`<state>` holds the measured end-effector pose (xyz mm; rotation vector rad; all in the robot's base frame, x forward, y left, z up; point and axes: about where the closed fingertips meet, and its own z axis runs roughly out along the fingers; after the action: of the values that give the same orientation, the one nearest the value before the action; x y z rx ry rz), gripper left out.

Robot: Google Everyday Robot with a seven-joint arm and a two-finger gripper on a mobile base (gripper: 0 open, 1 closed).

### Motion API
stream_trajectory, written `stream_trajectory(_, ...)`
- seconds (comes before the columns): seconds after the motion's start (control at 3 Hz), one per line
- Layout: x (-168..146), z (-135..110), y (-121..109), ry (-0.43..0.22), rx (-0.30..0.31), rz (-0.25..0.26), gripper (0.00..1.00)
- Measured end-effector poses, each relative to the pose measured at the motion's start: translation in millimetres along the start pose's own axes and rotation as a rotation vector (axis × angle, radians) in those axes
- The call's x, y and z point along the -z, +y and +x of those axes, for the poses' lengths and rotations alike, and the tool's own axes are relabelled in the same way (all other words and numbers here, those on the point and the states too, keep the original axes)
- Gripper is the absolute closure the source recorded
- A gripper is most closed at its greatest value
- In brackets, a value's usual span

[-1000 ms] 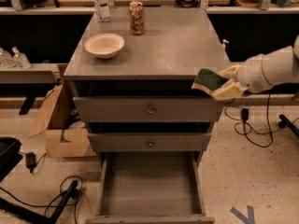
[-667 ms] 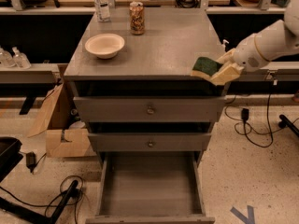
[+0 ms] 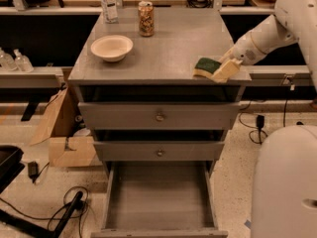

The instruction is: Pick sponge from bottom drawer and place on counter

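Note:
The sponge, green on top and yellow below, is over the counter's front right corner, low above it or touching it. My gripper comes in from the right on the white arm and is shut on the sponge, its cream fingers at the sponge's right end. The bottom drawer is pulled out and its grey inside shows nothing in it. The two upper drawers are slightly pulled out.
A cream bowl sits at the counter's left. A can and a clear bottle stand at the back. A cardboard box and cables lie on the floor at left. My white base is at lower right.
My gripper has carried the sponge to the left, from beside the cabinet's right edge to over the counter's front right corner.

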<state>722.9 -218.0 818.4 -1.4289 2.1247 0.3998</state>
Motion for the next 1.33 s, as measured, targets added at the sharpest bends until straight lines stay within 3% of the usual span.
stream_trajectory(0.33,1,-2,-1,-0.001,0.0,0.0,1.0)
stream_trajectory(0.67,13,-16,-17,-0.032,0.004,0.049,1.0)
stream_trajectory(1.0,37,-44,-55,-0.103,-0.023,0.183,1.0)
stream_trajectory(1.33,57,-61,-79,-0.152,-0.052,0.287,1.0)
